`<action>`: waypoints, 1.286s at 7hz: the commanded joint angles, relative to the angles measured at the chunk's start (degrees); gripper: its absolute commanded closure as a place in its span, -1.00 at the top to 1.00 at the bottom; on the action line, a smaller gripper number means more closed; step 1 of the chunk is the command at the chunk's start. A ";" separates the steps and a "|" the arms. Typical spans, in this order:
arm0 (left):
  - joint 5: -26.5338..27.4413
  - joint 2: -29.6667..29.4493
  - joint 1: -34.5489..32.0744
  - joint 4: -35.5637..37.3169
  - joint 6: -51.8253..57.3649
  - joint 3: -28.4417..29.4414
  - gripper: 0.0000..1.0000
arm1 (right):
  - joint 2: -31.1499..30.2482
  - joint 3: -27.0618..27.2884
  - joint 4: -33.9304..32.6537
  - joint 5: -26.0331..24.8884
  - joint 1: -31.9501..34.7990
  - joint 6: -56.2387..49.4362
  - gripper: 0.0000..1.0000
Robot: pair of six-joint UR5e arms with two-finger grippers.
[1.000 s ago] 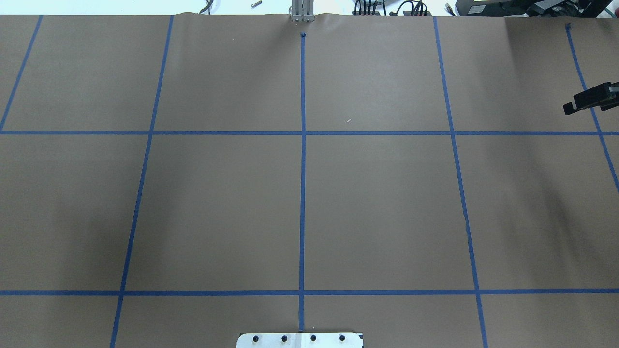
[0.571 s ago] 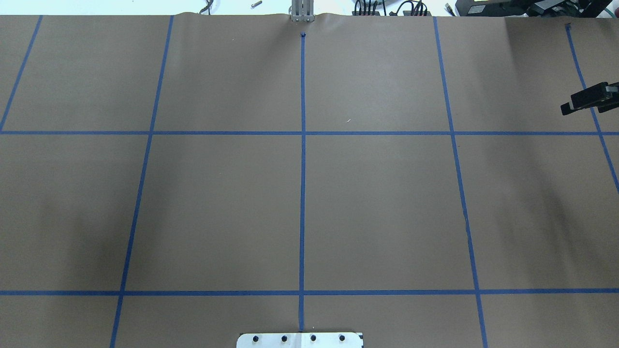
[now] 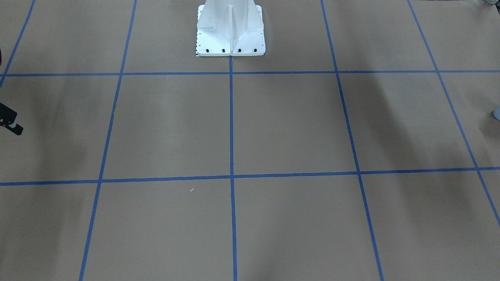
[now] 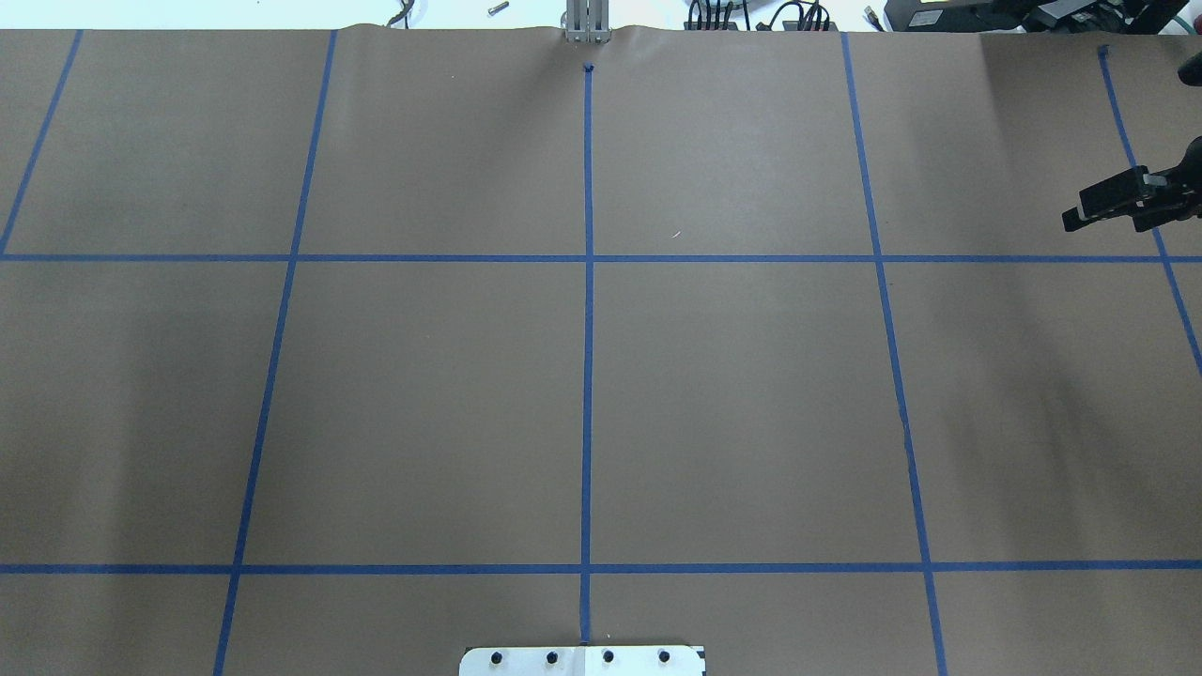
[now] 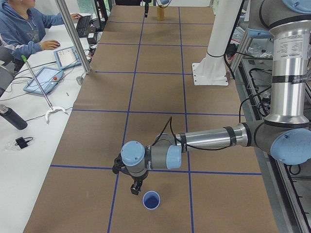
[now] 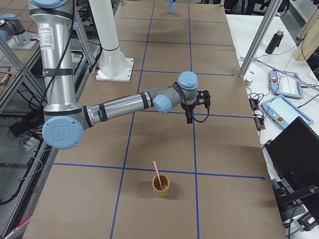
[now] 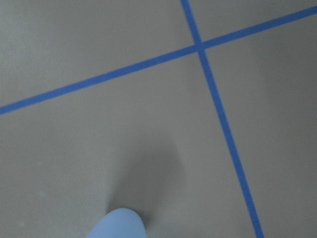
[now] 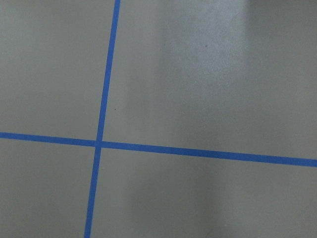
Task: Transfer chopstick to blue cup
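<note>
While blue-taped brown paper [image 4: 423, 404] covers the table [image 3: 293, 125], the chopstick [image 6: 157, 173] leans in a tan cup [image 6: 160, 187] at one end, the blue cup [image 5: 151, 200] at the other. Both left gripper [image 5: 135, 188] and right gripper [image 6: 189, 118] are open; a person [image 5: 19, 29], perhaps typing, sits alongside.

The light blue plastic cup [image 7: 119, 225] is blurred and cropped by the left wrist view's bottom edge. The thin pale pink chopstick [image 6: 157, 174] hides its lower end inside a tan cup [image 6: 160, 185].

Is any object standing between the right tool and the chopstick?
Nothing visible does. Only bare taped paper lies between the right tool and the chopstick, which leans in a tan cup.
</note>
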 commanded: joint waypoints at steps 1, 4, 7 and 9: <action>0.08 0.81 0.03 -11.54 -9.13 6.48 0.95 | 0.15 0.09 0.03 -0.12 -0.86 1.89 1.00; -0.61 1.43 0.21 -12.02 -12.66 5.81 0.95 | 0.15 0.36 1.86 -0.12 -1.82 5.31 1.00; -2.73 3.71 0.30 -11.76 -13.89 3.44 0.95 | -0.38 0.35 2.49 -1.26 -2.70 5.59 1.00; -3.08 5.99 0.56 -11.93 -17.15 -0.08 0.95 | -0.29 0.44 2.49 -2.57 -2.70 5.59 1.00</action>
